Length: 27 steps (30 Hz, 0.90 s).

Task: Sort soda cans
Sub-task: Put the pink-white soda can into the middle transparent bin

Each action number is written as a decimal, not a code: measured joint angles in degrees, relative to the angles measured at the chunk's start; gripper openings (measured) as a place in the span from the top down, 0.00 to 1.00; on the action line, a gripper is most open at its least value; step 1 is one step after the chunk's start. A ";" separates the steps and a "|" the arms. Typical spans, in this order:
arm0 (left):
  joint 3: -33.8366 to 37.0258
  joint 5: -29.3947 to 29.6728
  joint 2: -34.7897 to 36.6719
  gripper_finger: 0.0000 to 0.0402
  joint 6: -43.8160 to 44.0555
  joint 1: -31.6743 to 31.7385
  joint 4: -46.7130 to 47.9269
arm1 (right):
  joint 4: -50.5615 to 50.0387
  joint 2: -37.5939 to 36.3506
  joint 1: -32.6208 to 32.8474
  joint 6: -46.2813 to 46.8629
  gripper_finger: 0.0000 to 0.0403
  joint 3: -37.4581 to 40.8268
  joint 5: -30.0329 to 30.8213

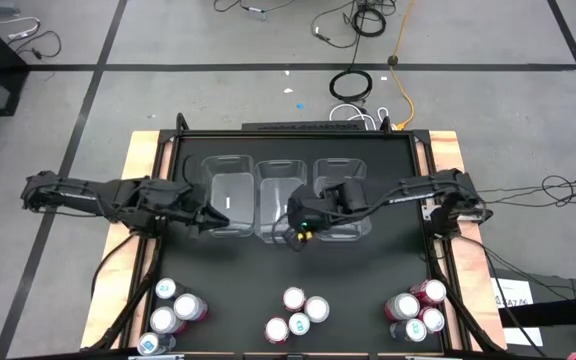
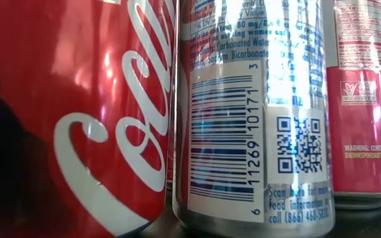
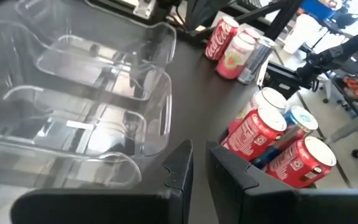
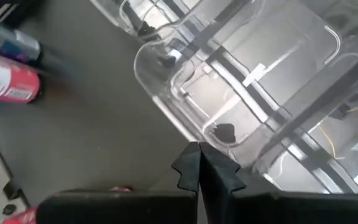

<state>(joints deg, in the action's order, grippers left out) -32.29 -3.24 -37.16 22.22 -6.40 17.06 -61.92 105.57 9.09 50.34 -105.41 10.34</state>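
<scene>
High view showed the soda cans [image 1: 298, 312] standing upright, silver tops up, in three clusters along the near edge of the table [image 1: 368, 270]: one at about 7 o'clock from the table's centre, one at 6 o'clock, one at about 5 o'clock. None had reached the three clear bins [image 1: 288, 195], which sat side by side at 12 o'clock and looked empty. The left gripper [image 1: 216, 218] hung at the near edge of the left bin, its fingers slightly apart and holding nothing; the right gripper [image 1: 298, 232] hung at the near edge of the middle bin, closed and likewise empty. From the left gripper the 7 o'clock cluster lay nearest, toward 6 to 7 o'clock; from the right gripper the middle cluster lay almost straight toward 6 o'clock, with the 5 o'clock group farther off. Bare dark table lay between grippers and cans, so nothing stood in the way. Within each cluster, though, the cans stood touching or just beside one another, so I judged that fingers would have little room to slip around a single one.
</scene>
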 joint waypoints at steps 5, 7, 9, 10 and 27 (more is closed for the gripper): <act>-0.02 4.85 0.65 0.87 0.07 -3.92 0.00 | 1.21 -4.43 2.58 1.40 1.00 5.34 0.17; -0.02 6.83 0.65 0.87 1.36 -5.20 -0.02 | 2.51 -6.67 3.69 2.73 1.00 8.78 0.19; -0.02 8.26 0.65 0.87 1.50 -6.36 -0.01 | 4.32 -9.15 4.80 4.72 1.00 12.91 0.18; -0.02 9.01 0.65 0.87 1.50 -6.86 -0.02 | 5.69 -10.52 5.39 5.78 1.00 15.15 0.20; -0.02 12.80 0.65 0.87 1.39 -7.99 -0.09 | 21.49 -30.84 13.42 18.51 1.00 45.81 1.17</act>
<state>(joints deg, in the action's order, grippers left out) -32.32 9.56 -36.51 23.62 -14.39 16.97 -40.43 74.73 22.51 68.85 -59.60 11.51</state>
